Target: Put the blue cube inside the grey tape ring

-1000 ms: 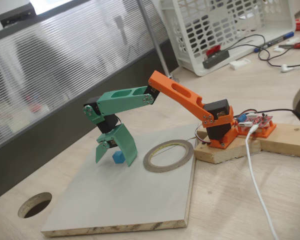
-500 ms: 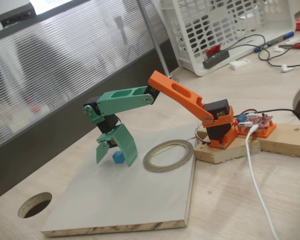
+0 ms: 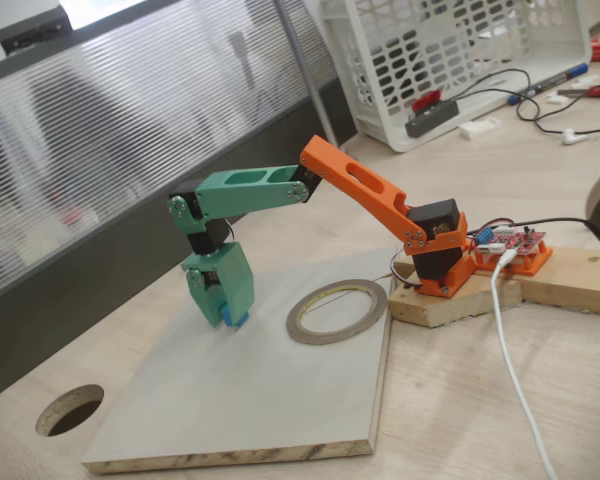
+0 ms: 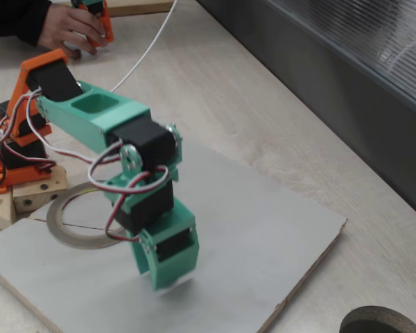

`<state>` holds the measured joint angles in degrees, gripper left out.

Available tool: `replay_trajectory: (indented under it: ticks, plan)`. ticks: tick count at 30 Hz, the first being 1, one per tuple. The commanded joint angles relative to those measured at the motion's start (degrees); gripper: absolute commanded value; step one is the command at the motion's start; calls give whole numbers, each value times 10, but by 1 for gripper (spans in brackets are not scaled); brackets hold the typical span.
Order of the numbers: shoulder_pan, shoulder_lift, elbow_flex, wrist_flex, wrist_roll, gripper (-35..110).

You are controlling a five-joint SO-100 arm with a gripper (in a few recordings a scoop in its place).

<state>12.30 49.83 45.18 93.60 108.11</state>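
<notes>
- The task is at the grasping stage, by my reading: the cube (image 3: 237, 319) is not in the ring (image 3: 337, 311) yet, and the carry and the drop both remain to be done.
- The claw (image 3: 226, 314) points down at the grey board (image 3: 280, 400) that lies on the counter (image 3: 460, 420), its green fingers drawn close together around the cube.
- In a fixed view just a sliver of blue shows at the fingertips, low against the board, so the cube sits between them; the claw looks pinched on it, though actual contact of both fingers is too small to confirm.
- I cannot tell whether the cube rests on the board or is lifted just off it.
- In another fixed view the claw (image 4: 168, 276) is blurred at its tip and the cube is hidden behind the fingers.
- The ring lies flat on the board near the arm's orange base (image 3: 442, 262), apart from the claw, its opening empty.
</notes>
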Motion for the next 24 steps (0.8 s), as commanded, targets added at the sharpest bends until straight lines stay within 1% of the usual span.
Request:
replay_trajectory:
  ticks: [1,5,24]
  plan:
    - [9,37,-4,-4,10,13]
    - [9,37,-4,-4,10,10]
    - [9,38,-1,-4,10,10]
